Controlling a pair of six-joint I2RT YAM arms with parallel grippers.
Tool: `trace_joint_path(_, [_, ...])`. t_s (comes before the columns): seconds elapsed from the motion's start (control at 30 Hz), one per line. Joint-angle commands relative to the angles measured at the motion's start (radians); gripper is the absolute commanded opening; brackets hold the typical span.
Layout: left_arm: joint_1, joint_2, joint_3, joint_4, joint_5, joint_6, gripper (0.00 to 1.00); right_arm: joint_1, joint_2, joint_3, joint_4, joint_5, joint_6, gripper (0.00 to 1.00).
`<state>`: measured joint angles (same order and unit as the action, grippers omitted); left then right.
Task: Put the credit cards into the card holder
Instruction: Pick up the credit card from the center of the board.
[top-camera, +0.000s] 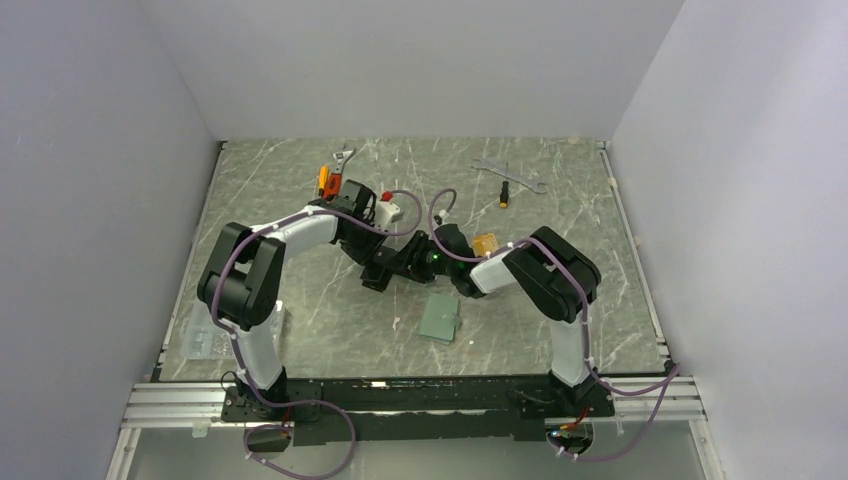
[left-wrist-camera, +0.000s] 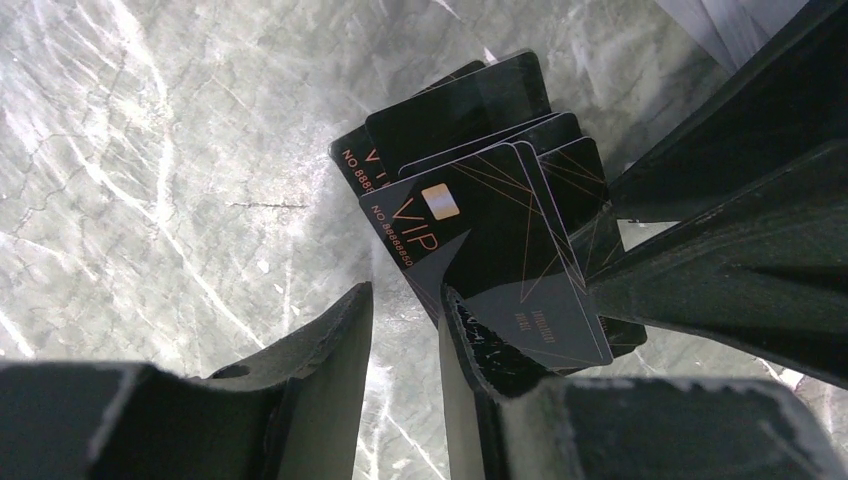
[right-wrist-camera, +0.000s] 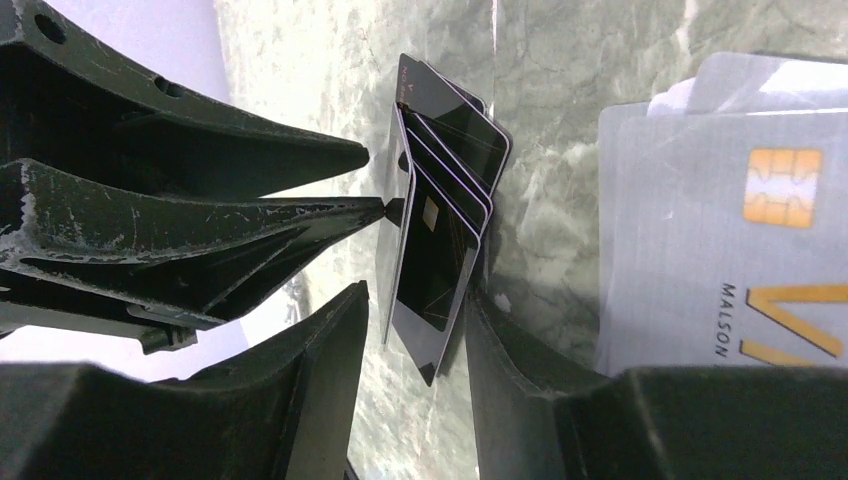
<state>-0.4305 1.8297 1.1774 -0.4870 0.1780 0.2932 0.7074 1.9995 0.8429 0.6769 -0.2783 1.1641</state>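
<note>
A fanned stack of black credit cards stands tilted where my two grippers meet at mid-table. My left gripper is open, bare table showing between its fingers, and its right finger lies against the stack. My right gripper is open around the cards' lower corner. The cards lean on its right finger with a thin gap on the other side. Silver-grey cards lie flat beside it. Orange-gold cards lie behind the right arm. The green card holder lies closed, nearer the arm bases.
A wrench and a screwdriver lie at the back right. Another wrench and an orange tool lie at the back left. White walls close in the table on three sides.
</note>
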Motion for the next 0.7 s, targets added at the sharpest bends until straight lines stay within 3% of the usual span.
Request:
trace_joint_path(0.0, [-0.018, 0.001, -0.015, -0.001, 0.019, -0.009, 0.36, 0.002, -0.061, -0.025, -0.065, 0.036, -0.054, 0.43])
trace_joint_path(0.37, [-0.017, 0.002, -0.022, -0.005, 0.02, -0.006, 0.35, 0.025, -0.111, -0.022, -0.026, 0.018, -0.097, 0.48])
trace_joint_path(0.67, [-0.013, 0.006, -0.013, -0.016, 0.036, -0.012, 0.34, 0.027, -0.017, 0.018, 0.064, -0.051, -0.051, 0.4])
